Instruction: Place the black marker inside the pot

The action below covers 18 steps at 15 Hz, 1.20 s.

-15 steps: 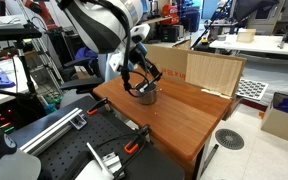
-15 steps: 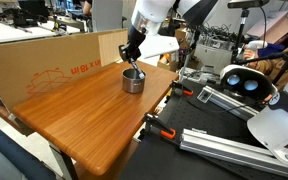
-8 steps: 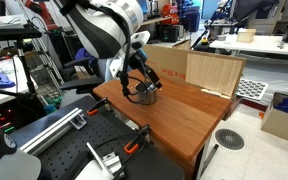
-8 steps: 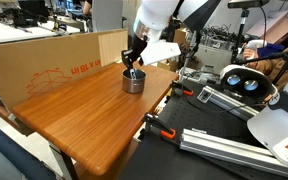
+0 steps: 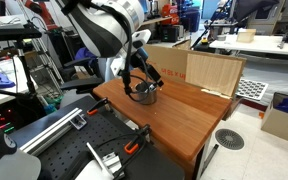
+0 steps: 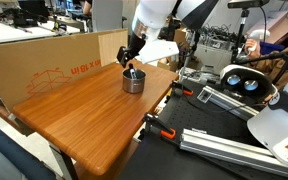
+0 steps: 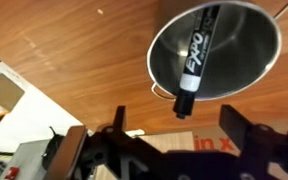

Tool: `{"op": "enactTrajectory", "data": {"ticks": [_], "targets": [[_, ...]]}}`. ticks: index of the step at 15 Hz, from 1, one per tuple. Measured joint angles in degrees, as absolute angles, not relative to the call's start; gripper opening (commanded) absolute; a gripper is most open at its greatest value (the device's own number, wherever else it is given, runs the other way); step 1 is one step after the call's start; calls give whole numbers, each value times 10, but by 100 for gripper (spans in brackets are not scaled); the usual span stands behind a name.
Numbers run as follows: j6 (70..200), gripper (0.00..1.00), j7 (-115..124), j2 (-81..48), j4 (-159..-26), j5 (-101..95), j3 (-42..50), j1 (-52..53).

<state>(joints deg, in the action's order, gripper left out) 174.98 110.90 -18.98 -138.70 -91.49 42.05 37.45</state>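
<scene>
In the wrist view the black marker (image 7: 194, 58) with its white label lies slanted in the silver pot (image 7: 246, 62). Its capped end leans over the near rim. My gripper (image 7: 176, 116) hovers just above that end, open, with its dark fingers (image 7: 120, 118) standing wide on either side and touching nothing. In both exterior views the gripper (image 5: 140, 82) (image 6: 132, 61) slants in over the rim of the pot (image 5: 147, 96) (image 6: 133, 82), which stands on the wooden table (image 5: 189, 122) near its far end.
A cardboard wall (image 6: 44, 62) runs along one long side of the table (image 6: 84, 115), and a cardboard box (image 5: 214, 70) stands behind it. Orange-handled clamps (image 6: 160, 131) sit on the black board beside the table. Lab gear and another robot (image 6: 249, 85) crowd the surroundings.
The jaws have gone from shut on the marker to wide open. The marker has dropped and now rests in the pot. The arm has hardly moved.
</scene>
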Motion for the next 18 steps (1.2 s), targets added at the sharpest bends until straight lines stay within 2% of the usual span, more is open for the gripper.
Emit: {"op": "enactTrajectory", "data": {"ticks": [9, 18], "targets": [[1758, 100, 1088, -129, -1375, -889, 423, 373], [1757, 100, 1082, -128, -1377, -886, 423, 373]]}}
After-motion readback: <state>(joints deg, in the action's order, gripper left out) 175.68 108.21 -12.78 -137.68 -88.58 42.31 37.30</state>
